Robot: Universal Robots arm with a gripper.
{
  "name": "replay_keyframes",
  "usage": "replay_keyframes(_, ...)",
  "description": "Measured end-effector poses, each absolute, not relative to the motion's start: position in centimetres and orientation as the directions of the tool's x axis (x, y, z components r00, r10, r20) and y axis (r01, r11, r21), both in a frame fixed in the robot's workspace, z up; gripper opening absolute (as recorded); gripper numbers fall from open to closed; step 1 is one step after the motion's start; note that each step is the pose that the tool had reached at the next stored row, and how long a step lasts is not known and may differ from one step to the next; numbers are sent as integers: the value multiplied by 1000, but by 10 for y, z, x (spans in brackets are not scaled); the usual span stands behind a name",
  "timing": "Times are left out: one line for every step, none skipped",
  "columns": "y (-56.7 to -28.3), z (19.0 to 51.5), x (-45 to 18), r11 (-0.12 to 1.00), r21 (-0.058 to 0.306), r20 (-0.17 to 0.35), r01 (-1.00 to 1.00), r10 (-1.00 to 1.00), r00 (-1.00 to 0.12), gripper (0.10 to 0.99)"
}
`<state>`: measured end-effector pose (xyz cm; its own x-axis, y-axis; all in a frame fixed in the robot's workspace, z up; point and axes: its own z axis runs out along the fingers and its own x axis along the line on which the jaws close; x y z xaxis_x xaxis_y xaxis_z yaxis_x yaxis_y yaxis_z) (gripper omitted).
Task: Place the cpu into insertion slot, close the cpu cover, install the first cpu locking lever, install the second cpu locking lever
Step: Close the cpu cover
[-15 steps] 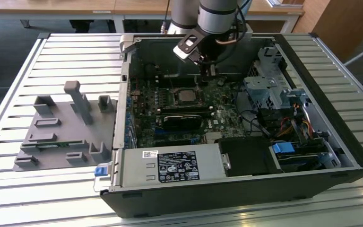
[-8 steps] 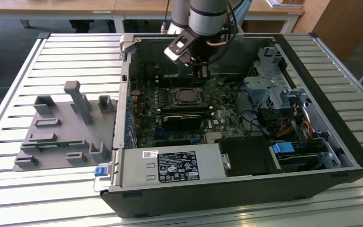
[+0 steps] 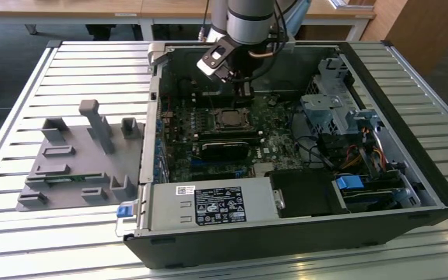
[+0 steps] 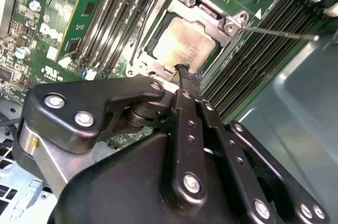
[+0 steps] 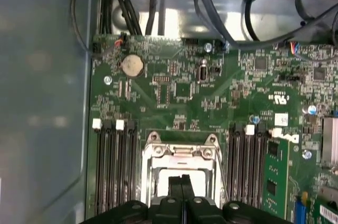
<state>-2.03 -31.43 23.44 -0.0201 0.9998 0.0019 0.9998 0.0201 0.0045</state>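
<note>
Small square cpu (image 4: 185,47): pale beige metal face, matt. Thin silvery metal cpu cover (image 4: 211,19): glossy. Black pincer (image 4: 185,71): matt, shiny screws.

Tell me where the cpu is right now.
In the second wrist view the cpu sits framed by the cpu cover on the green motherboard, between two banks of memory slots, just beyond the shut gripper.

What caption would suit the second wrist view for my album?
Shut claw at the cpu cover edge, the cpu showing through its cut-out middle.
</note>
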Motion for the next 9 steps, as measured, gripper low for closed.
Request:
replay_keyframes(-314,234,-21,20,5,2,1000,1000,-20,106)
replay_keyframes(-314,234,-22,20,4,2,1000,1000,-20,106)
replay_keyframes(-314,234,-23,20,5,2,1000,1000,-20,106)
replay_keyframes(-314,234,-24,20,4,2,1000,1000,-20,106)
replay_keyframes(-314,234,-25,20,5,2,1000,1000,-20,106)
replay_keyframes(-314,234,-26,20,5,2,1000,1000,-20,106)
replay_keyframes(-314,234,-27,20,5,2,1000,1000,-20,106)
replay_keyframes(-314,234,-28,20,4,2,1000,1000,-20,106)
replay_keyframes(-314,234,-29,20,4,2,1000,1000,-20,106)
